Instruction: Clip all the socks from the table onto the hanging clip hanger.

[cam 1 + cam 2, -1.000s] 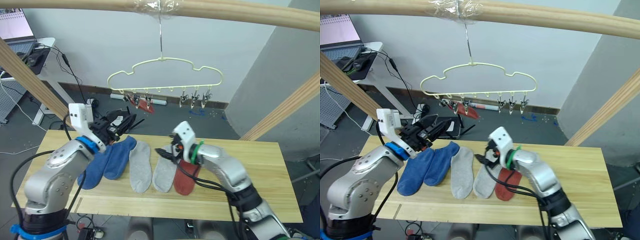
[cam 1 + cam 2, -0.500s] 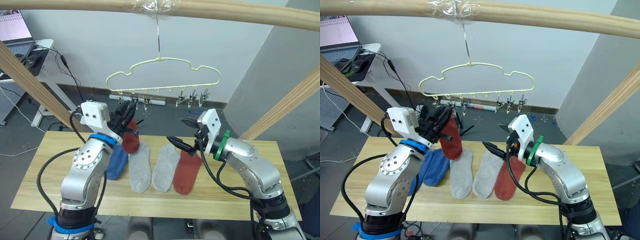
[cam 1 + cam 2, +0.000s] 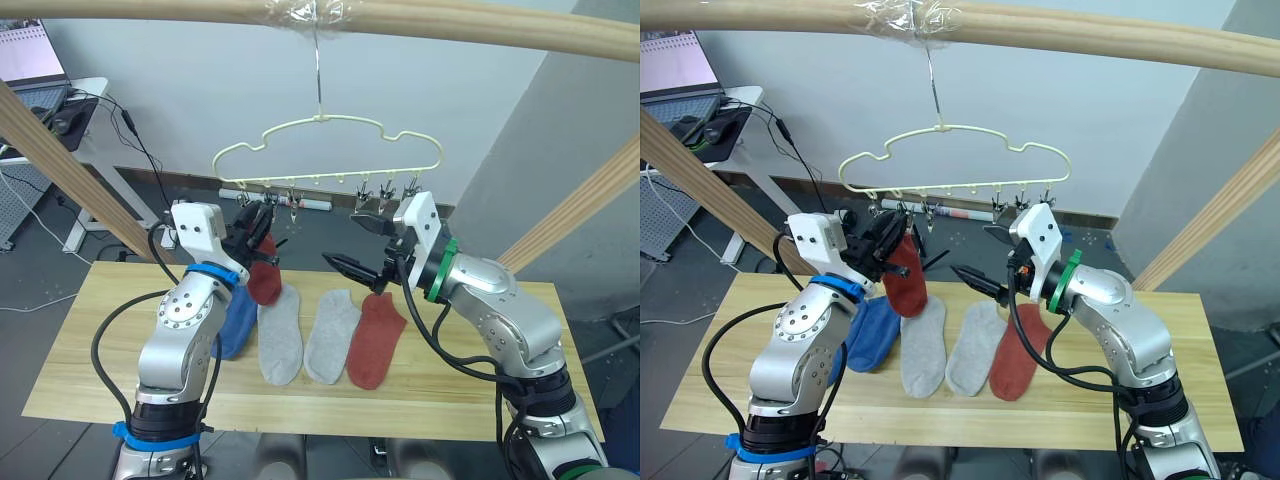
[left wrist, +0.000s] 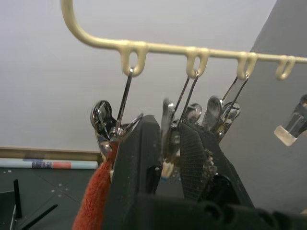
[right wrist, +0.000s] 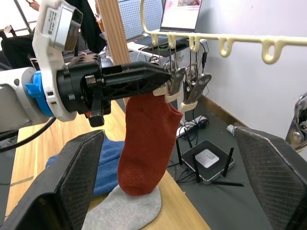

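Note:
The pale yellow-green clip hanger (image 3: 330, 122) hangs by its hook from a wooden pole. A rust-red sock (image 3: 264, 278) dangles from a clip at the left end of the hanger's row. My left gripper (image 3: 258, 222) is raised right beside it. In the left wrist view its fingers (image 4: 139, 153) are slightly apart at the neighbouring metal clip (image 4: 168, 125). My right gripper (image 3: 355, 240) hovers open and empty below the right-hand clips. On the table (image 3: 520, 400) lie two blue socks (image 3: 235, 322), partly behind my left arm, two grey socks (image 3: 282, 338) (image 3: 330, 338) and a second red sock (image 3: 376, 340).
Slanted wooden poles (image 3: 60, 160) (image 3: 585, 200) flank the table, and a top pole (image 3: 450, 25) carries the hanger. A desk with a laptop (image 3: 40, 90) and cables stands at the back left. Several free clips (image 3: 390, 190) hang towards the right.
The right arm rose from the socks on the table to the hanger. The left gripper reached the left clips beside the hanging red sock; the right one lifted, open, under the right clips.

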